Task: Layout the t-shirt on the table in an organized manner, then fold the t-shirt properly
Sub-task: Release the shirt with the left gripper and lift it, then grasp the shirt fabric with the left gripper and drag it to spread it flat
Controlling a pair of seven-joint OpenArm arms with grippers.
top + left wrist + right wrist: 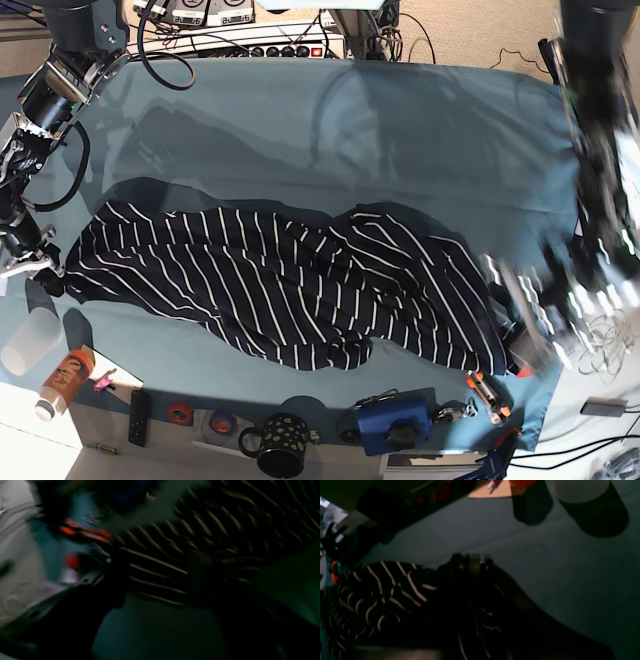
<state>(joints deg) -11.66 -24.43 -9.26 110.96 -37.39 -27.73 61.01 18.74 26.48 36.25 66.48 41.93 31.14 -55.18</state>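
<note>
The dark t-shirt with thin white stripes lies spread lengthwise and rumpled across the teal table. My right gripper sits at the shirt's left end. In the right wrist view its fingertips are pressed together, shut on a fold of the t-shirt. My left gripper is a motion blur at the shirt's right end. The left wrist view shows it open, with striped t-shirt fabric lying between and beyond the dark fingers.
Along the front edge stand a clear cup, an orange can, a remote, tape rolls, a dotted black mug, a blue device and an orange-handled tool. Cables and boxes line the back edge.
</note>
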